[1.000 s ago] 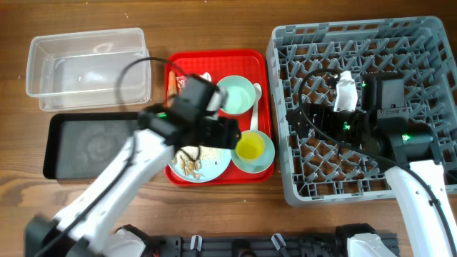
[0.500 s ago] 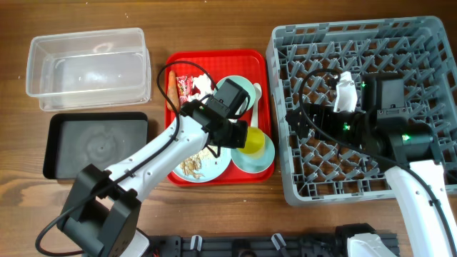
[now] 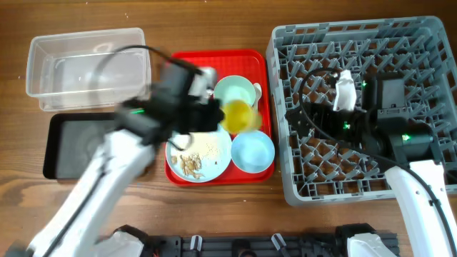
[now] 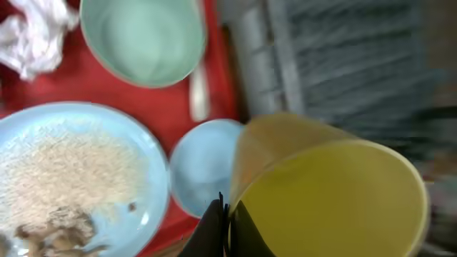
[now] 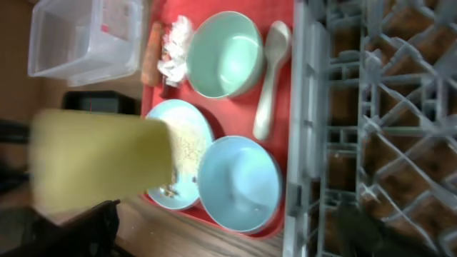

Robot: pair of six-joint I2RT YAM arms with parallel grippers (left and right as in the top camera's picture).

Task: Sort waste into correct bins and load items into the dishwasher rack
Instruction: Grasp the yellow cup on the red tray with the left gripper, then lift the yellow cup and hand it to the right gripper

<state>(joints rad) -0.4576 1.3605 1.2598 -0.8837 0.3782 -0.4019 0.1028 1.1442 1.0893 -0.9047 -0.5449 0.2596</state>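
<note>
The yellow cup [image 3: 241,114] is clamped at its rim by the left gripper [image 3: 223,116]. It is held in the air above the red tray [image 3: 214,57], between the mint-green bowl [image 3: 234,93] and the light blue bowl [image 3: 253,151]. The tray is set at the middle of the desk [image 3: 214,21].

On its near side, the plate [image 3: 203,153] is seen with rice [image 4: 53,171] and brown scraps [image 4: 57,228] on it. The white spoon [image 5: 270,75] is laid just beside the mint-green bowl, on the side toward the rack [image 3: 421,43]. The tissue [image 5: 175,46] and the carrot piece [image 5: 151,53] are found at the tray's far left.

The clear tub [image 3: 86,43] is placed at the far left corner of the desk. The black tray [image 3: 53,146] is set just beside it, toward the near edge. The right side of the desk is taken up by the rack. The right gripper [image 3: 294,120] is held over the rack's left part, its fingers spread and nothing grasped.
</note>
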